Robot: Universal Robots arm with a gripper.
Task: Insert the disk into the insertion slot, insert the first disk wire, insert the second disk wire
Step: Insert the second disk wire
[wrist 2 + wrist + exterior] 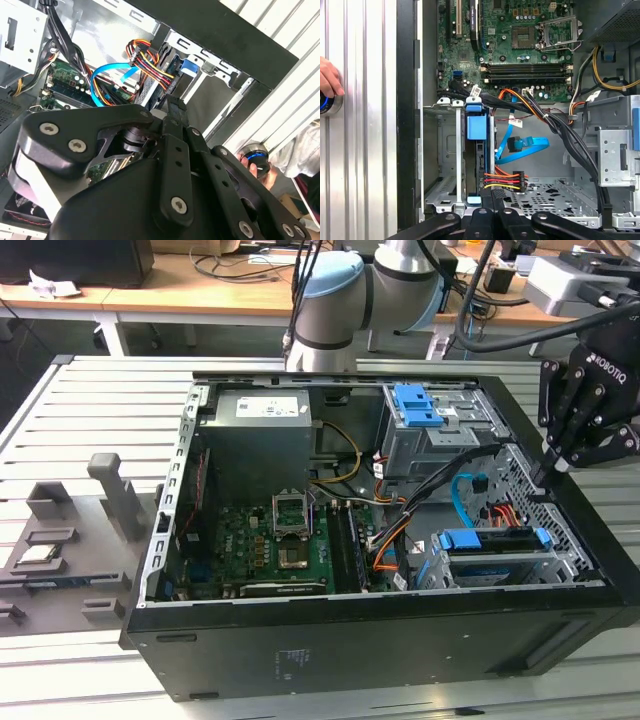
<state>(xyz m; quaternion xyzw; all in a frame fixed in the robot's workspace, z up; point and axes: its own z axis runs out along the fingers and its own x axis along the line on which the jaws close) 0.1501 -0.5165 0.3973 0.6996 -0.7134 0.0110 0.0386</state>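
The disk (495, 540), silver in its bright blue carrier, sits inside the insertion slot (560, 562) at the case's front corner on the exterior view's right. In the first wrist view the disk (475, 125) stands edge-on in the slot (445, 145). The first disk wire (502, 181), an orange, red and black bundle, runs to the disk's end. My gripper (493, 192) is shut, clear of that end of the bundle (152, 65). The second disk wire (522, 150), light blue, loops loose beside the disk with its dark plug free. The gripper (545, 472) reaches in over the case's edge.
A taller grey cage (425, 445) with a blue latch (418, 405) stands behind the slot. Thick black cables (440, 480) cross toward the motherboard (270, 540). A person's hand (329, 80) rests by a blue-lit button (325, 104) outside the case wall.
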